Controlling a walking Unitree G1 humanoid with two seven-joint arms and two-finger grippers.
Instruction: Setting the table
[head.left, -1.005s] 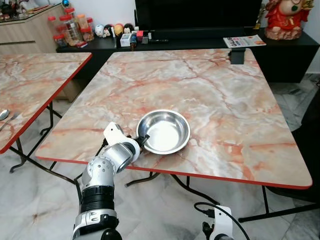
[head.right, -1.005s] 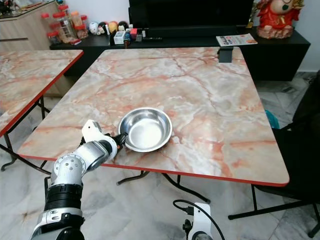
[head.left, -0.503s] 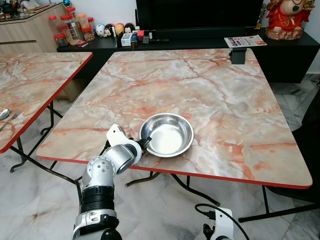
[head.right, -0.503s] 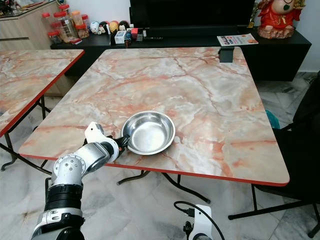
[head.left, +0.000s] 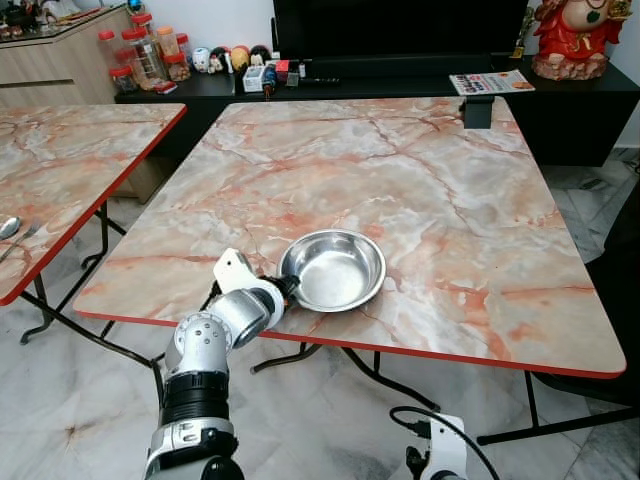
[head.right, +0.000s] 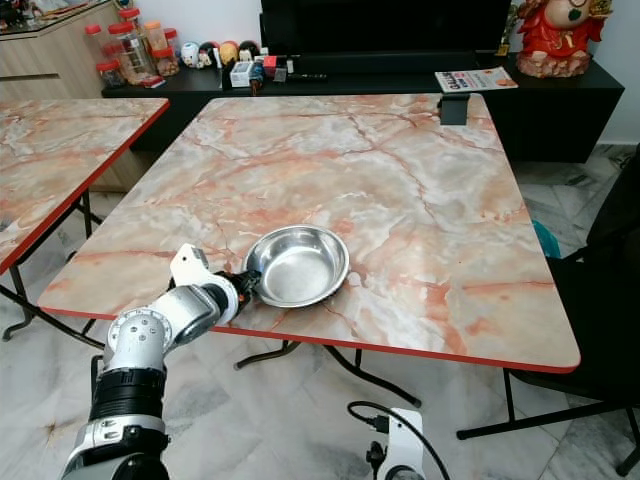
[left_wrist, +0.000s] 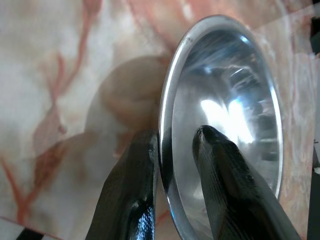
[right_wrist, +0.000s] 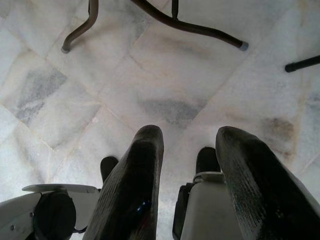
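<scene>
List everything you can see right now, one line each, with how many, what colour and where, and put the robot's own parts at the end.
Steel bowl: one, silver, near the front edge of the big table, its rim between the left gripper's fingers.
Marble-look table: one, pink and cream with a red edge, in front of the robot.
Second table: one, same pattern, to the robot's left.
Spoon and fork: one each, silver, on the second table.
Jars: several, red-lidded, far left on the sideboard.
Magazine: one, mostly white, on the black cabinet.
Figurine: one, red, far right on the cabinet.
Left gripper: black fingers apart, either side of the bowl's rim.
Right gripper: black fingers apart, hanging over the floor.
</scene>
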